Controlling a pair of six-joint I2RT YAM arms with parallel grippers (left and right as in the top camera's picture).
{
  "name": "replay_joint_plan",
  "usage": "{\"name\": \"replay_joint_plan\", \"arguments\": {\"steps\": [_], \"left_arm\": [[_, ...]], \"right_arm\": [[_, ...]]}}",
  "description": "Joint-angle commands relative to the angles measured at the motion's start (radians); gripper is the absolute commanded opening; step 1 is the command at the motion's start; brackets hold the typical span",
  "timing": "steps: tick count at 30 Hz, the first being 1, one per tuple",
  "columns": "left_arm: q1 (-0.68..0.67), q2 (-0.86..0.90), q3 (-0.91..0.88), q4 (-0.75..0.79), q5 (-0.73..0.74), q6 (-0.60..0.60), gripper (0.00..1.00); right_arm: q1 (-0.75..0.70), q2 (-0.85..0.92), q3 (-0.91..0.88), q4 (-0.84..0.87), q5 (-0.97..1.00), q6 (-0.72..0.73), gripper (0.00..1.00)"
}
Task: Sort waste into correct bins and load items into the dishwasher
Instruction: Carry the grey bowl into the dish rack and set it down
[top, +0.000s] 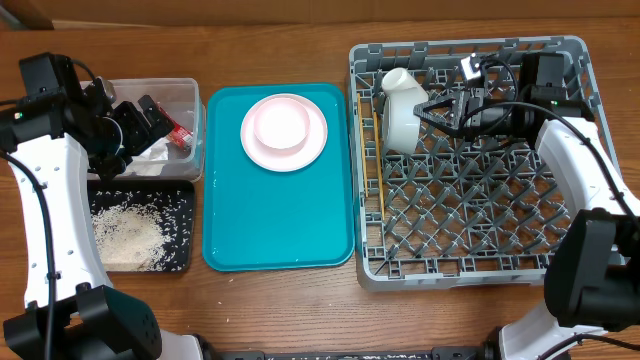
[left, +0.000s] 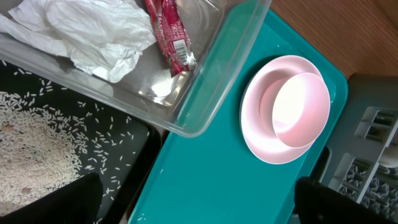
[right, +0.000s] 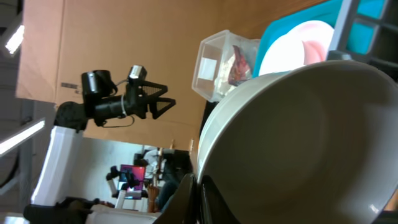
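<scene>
White cup (top: 402, 112) lies tipped in the far-left corner of the dish rack (top: 465, 278) — right fingers (right: 186, 202) apparently clamped on the rim of a white bowl; left fingers (left: 50, 205) spread wide over the tub (left: 205, 106).

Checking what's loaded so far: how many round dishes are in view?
4: a pink plate on the teal tray, a pink bowl sitting on that plate, and a white cup and a white bowl in the grey rack. Another could be nested out of sight.
</scene>
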Motion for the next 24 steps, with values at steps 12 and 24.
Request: {"name": "replay_joint_plan", "arguments": {"steps": [12, 24], "left_arm": [[-0.002, -0.024, 0.017, 0.001, -0.003, 0.022, 1.00], [-0.002, -0.023, 0.017, 0.001, -0.003, 0.022, 1.00]], "right_arm": [[-0.013, 0.003, -0.124, 0.043, 0.107, -0.012, 0.04], [-0.167, 0.003, -0.126, 0.026, 0.107, -0.007, 0.34]]}}
